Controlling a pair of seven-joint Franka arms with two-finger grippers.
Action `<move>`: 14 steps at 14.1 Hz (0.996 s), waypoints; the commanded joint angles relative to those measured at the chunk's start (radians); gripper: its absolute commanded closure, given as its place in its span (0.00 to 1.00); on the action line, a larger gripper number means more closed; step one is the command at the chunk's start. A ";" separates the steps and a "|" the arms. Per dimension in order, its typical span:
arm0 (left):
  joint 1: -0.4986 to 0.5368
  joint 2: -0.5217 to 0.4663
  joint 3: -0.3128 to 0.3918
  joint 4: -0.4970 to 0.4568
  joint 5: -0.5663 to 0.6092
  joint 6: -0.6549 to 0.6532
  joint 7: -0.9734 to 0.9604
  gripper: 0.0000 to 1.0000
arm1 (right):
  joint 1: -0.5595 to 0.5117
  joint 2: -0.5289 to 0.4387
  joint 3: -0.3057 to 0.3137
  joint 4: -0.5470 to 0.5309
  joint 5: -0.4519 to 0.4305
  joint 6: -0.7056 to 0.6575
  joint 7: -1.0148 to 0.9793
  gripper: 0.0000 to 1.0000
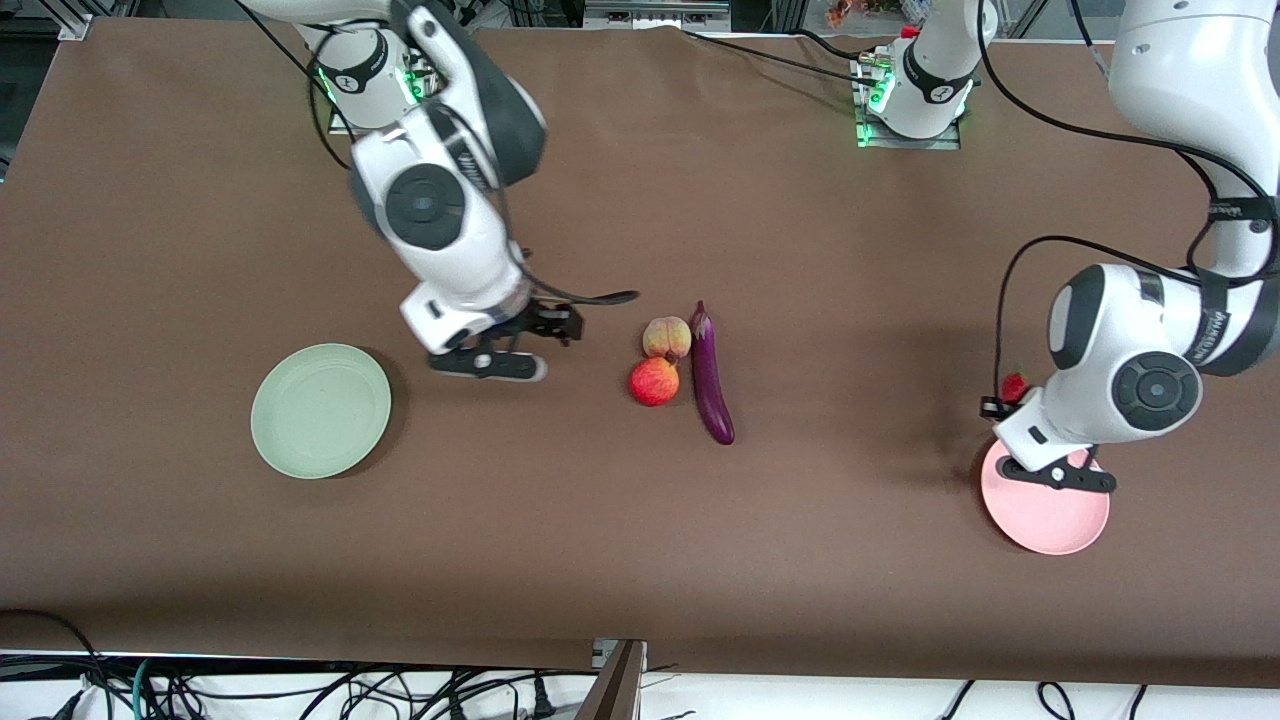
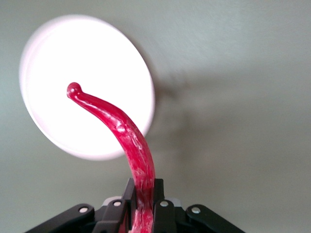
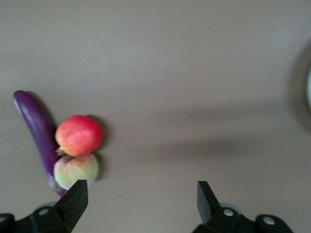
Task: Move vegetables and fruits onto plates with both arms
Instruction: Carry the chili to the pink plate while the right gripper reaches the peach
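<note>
From my station I see the left tool (image 2: 143,206) up in the air over the pink plate (image 1: 1050,520), its fingers (image 2: 127,200) pinching the red chili pepper (image 2: 127,141) near one end, so the curved body hangs out over the plate's pale disc in the left wrist view. In the front view only a small red bit of that pepper (image 1: 1015,387) shows beside the left arm's wrist. The pink plate sits on the brown surface (image 1: 820,560) toward the left arm's end. My right tool (image 3: 141,196) is over bare surface between the pale green plate (image 1: 321,411) and the cluster of produce, its fingers (image 3: 75,196) spread wide with nothing between them. In that cluster the peach (image 1: 666,338) touches the pomegranate (image 1: 654,381), the pomegranate lying nearer to the front camera, and the long purple eggplant (image 1: 711,377) lies just beside both, on the side toward the left arm's end. The green plate rests toward the right arm's end of the surface.
</note>
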 commanded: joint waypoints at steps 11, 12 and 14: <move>0.110 0.174 -0.013 0.078 0.121 0.385 0.655 0.00 | 0.224 0.256 -0.016 0.016 -0.061 0.382 0.173 0.00; 0.110 0.171 -0.014 0.078 0.121 0.385 0.654 0.00 | 0.232 0.270 -0.016 0.016 -0.066 0.395 0.169 0.00; 0.109 0.168 -0.018 0.080 0.121 0.382 0.652 0.00 | 0.241 0.293 -0.016 0.016 -0.102 0.408 0.170 0.00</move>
